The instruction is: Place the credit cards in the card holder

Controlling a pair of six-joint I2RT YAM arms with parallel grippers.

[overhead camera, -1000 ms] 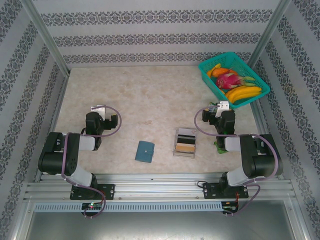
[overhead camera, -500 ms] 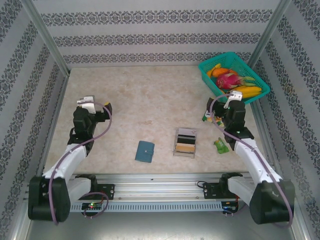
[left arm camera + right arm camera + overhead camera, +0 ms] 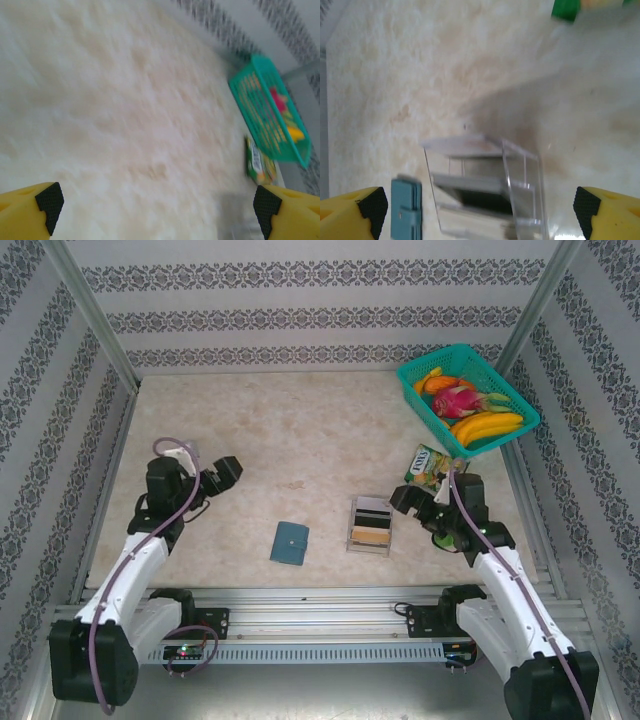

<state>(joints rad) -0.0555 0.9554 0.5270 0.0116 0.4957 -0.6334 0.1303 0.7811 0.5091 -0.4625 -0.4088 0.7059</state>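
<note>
Wallpapered booth, beige mottled tabletop (image 3: 300, 420).

Top view: teal card holder (image 3: 290, 543) closed, flat, front centre, long axis near-far. Credit cards (image 3: 371, 537) in clear tray (image 3: 350, 540) just to its right. Both arms stretched forward. Left gripper (image 3: 222, 475) and right gripper (image 3: 405, 498) point inward, fingers spread, empty.

Left wrist: blurred table, fingers (image 3: 49, 200) wide apart.

Right wrist: tray and card holder below, fingers (image 3: 372, 204) spread.
</note>
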